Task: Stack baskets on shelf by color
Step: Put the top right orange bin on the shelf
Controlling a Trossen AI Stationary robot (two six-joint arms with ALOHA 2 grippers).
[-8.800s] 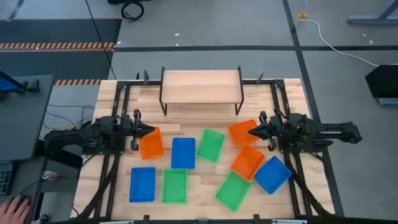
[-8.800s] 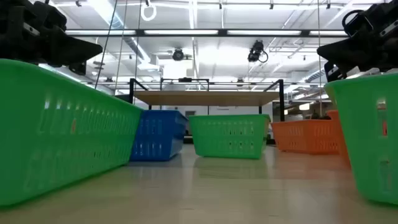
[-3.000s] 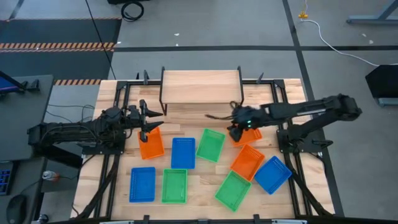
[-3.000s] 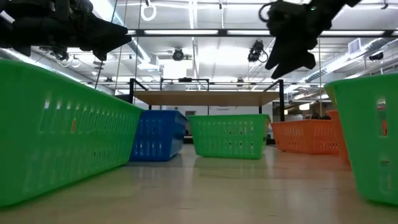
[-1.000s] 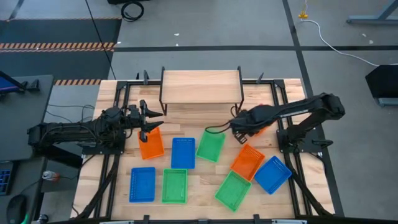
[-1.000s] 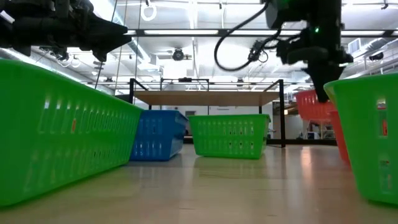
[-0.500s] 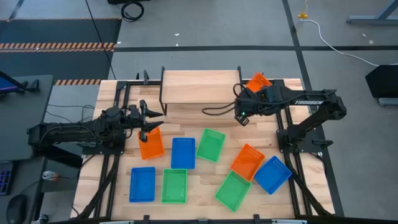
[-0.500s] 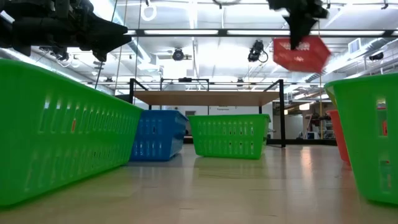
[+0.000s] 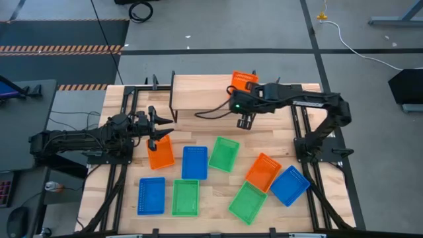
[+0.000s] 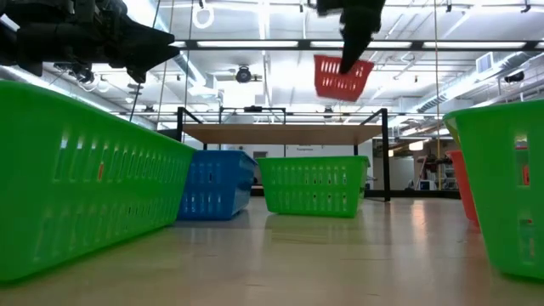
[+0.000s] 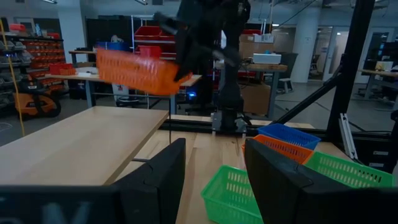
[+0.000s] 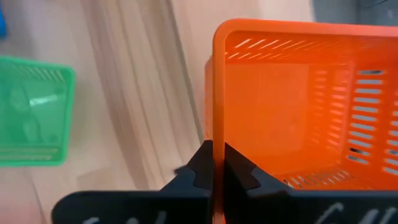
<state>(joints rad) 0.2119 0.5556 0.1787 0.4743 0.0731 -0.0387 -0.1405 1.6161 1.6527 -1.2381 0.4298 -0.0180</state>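
My right gripper [image 9: 242, 92] is shut on an orange basket [image 9: 242, 80] and holds it in the air over the right end of the shelf [image 9: 211, 91], a low wooden riser at the table's far edge. In the low view this basket [image 10: 342, 78] hangs well above the shelf top [image 10: 280, 133]. My left gripper [image 9: 158, 129] stands open at the table's left, above the far end of another orange basket [image 9: 160, 154], with nothing between its fingers. Several blue, green and orange baskets lie flat on the table. My right gripper pinches the rim of one basket wall [image 12: 217, 146] between its two fingers, one finger [image 12: 241, 173] inside the basket and the other outside. The fingers come from above, pointing down. The basket hangs tilted below them, clear of shelf and table.
On the table lie an orange basket, a blue one [image 9: 194, 162], a green one [image 9: 224, 153], an orange one [image 9: 263, 171], blue [image 9: 289, 185], green [image 9: 248, 201], green [image 9: 186, 198] and blue [image 9: 151, 196]. Black frame rails [image 9: 125, 99] run along the table's sides.
My right gripper has lifted the orange basket off the table's right middle, carried it up and toward the far edge, then toward the left, until it hangs over the shelf's right end. The basket has tipped as it hangs.
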